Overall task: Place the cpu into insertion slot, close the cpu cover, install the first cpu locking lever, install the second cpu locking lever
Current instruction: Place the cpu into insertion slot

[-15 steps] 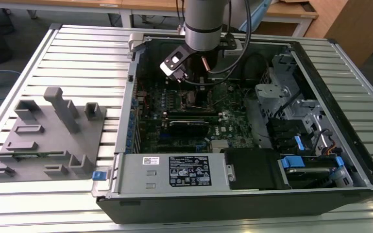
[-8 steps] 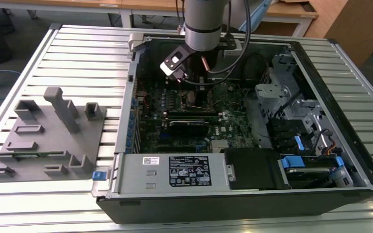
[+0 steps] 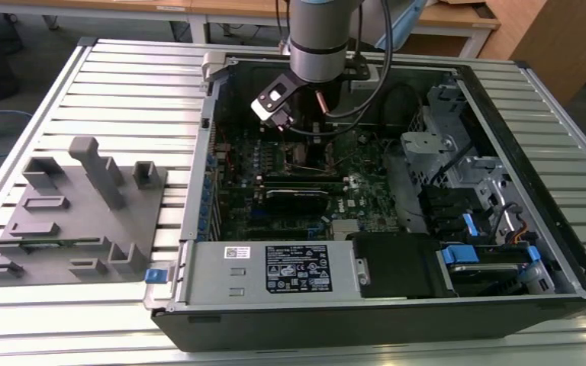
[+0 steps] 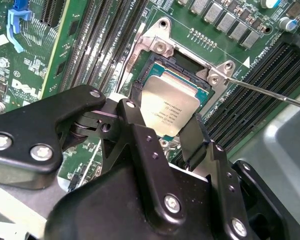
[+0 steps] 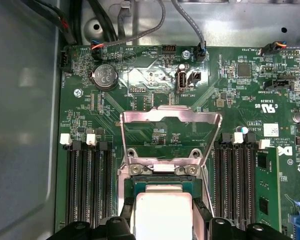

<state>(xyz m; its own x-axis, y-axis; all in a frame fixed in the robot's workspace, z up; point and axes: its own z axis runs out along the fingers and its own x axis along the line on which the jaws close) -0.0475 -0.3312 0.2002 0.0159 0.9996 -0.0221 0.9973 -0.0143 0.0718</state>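
My gripper hangs low over the green motherboard inside the open computer case. It is shut on the cpu, a silvery square chip held by two opposite edges between the black fingers. The cpu sits over the insertion slot, slightly tilted, and I cannot tell whether it touches the slot. In the first wrist view the cpu lies just before the cpu cover, which stands open and upright at the slot's far side. A thin locking lever sticks out beside the slot, unlatched.
Rows of long black memory slots flank the socket on both sides. A long black card lies across the board nearer the power supply. Drive bays and cables fill the exterior view's right. A grey fixture stands outside the case.
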